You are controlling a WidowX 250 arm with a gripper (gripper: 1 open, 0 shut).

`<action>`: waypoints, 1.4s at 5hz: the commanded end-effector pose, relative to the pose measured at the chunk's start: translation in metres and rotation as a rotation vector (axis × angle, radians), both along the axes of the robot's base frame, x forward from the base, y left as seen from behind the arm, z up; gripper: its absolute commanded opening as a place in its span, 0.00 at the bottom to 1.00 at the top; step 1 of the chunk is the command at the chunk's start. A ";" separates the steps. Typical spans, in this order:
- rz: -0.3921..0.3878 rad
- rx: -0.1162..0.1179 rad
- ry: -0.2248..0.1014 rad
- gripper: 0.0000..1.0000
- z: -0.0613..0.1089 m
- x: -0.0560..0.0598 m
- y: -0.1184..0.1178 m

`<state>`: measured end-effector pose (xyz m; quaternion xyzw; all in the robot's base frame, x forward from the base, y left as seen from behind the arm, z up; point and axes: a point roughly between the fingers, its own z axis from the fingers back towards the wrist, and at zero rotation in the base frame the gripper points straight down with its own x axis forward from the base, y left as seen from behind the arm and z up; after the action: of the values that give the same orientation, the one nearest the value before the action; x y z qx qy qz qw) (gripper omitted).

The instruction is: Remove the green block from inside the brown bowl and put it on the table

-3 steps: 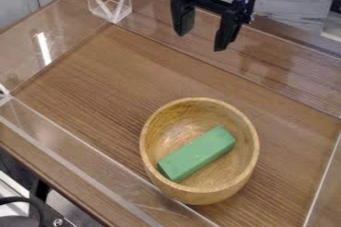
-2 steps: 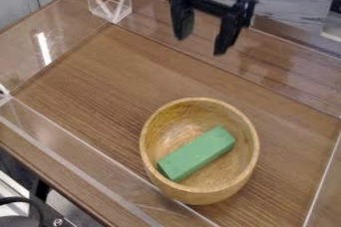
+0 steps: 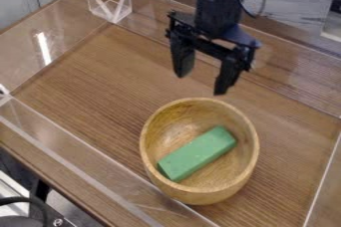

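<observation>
The green block (image 3: 197,153) lies flat inside the brown bowl (image 3: 162,124), slanting from lower left to upper right. The bowl stands on the table (image 3: 94,77) toward the front right. My gripper (image 3: 202,79) hangs just above the bowl's far rim, pointing down, open, with nothing between its black fingers (image 3: 180,60). It is apart from the block and from the bowl.
Clear plastic walls (image 3: 54,136) run around the tabletop, with a folded clear piece (image 3: 110,4) at the back left corner. Bare wood lies to the left of the bowl and behind it.
The gripper has come down and forward from the back of the table to just over the bowl's far rim, still open. The bowl and block have not moved.
</observation>
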<state>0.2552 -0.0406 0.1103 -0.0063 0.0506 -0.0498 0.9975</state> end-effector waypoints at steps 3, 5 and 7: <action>-0.105 -0.006 -0.052 1.00 0.014 -0.030 -0.027; -0.256 -0.005 -0.061 1.00 -0.011 -0.043 -0.024; -0.175 -0.006 -0.084 1.00 -0.040 -0.049 -0.016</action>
<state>0.2033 -0.0571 0.0651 -0.0019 0.0211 -0.1400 0.9899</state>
